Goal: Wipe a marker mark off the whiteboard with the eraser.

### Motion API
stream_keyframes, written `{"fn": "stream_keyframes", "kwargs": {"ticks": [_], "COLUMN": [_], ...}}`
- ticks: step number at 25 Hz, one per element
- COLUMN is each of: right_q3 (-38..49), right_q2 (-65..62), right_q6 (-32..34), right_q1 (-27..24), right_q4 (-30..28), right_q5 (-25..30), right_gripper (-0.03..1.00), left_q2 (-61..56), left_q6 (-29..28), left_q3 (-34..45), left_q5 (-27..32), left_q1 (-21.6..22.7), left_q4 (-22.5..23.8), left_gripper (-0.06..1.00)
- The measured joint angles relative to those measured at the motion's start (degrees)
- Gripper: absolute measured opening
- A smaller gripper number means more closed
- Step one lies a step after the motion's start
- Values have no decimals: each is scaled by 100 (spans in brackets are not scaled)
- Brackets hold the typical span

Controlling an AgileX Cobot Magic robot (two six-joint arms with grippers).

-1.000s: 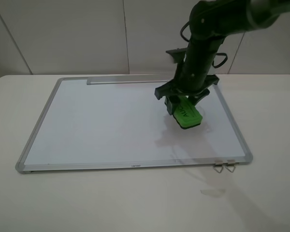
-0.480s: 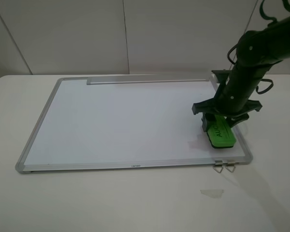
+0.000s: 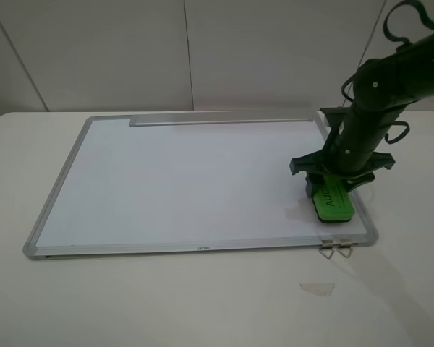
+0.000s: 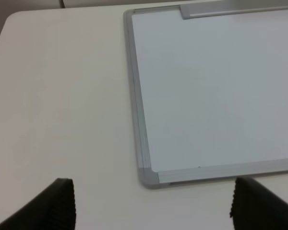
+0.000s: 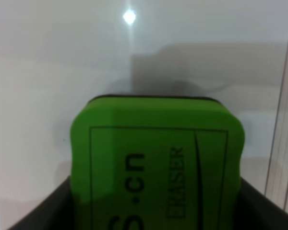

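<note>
The whiteboard (image 3: 166, 181) lies flat on the table, its silver frame showing all round. No marker mark shows on its white surface in any view. My right gripper (image 3: 331, 186) is shut on the bright green eraser (image 3: 331, 203), which rests on the board at its near right corner, close to the right frame. The right wrist view shows the eraser (image 5: 156, 158) filling the space between the dark fingers (image 5: 36, 213), with the frame strip just beside it. My left gripper (image 4: 153, 206) hangs open above the table off the board's near left corner (image 4: 146, 175), holding nothing.
A grey tray strip (image 3: 217, 121) runs along the board's far edge. Two small metal clips (image 3: 335, 249) stick out under the near right corner. A pale scrap (image 3: 317, 288) lies on the white table (image 3: 166, 303) in front. A tiny dark speck (image 4: 198, 167) sits by the near frame.
My right arm swept the eraser from the board's right-middle area to its near right corner. In the last half second it only shifted slightly. No mark is seen where it passed.
</note>
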Motion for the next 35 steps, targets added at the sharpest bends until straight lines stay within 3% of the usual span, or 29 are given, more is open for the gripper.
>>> {"fn": "stream_keyframes", "kwargs": {"ticks": [8, 12, 17, 21, 29, 35], "right_q3": [19, 19, 3, -92, -92, -94], "right_q2": [45, 45, -163, -667, -1693, -2183], "right_q6": [125, 53, -5, -10, -504, -968], "right_q1": [0, 0, 0, 0, -52, -886], "right_q4": [-109, -62, -28, -3, -30, 194], "right_q5": [100, 393, 720, 1157, 2598, 3031], "right_gripper": [59, 77, 82, 82, 82, 82], "left_q2": [0, 0, 0, 0, 0, 0], "left_q6": [0, 0, 0, 0, 0, 0], "left_q3": [0, 0, 0, 0, 0, 0], "left_q5": [0, 0, 0, 0, 0, 0], "left_q1": [0, 0, 0, 0, -1, -1], "left_q4": [0, 0, 0, 0, 0, 0], "left_gripper": [68, 68, 68, 68, 68, 68]}}
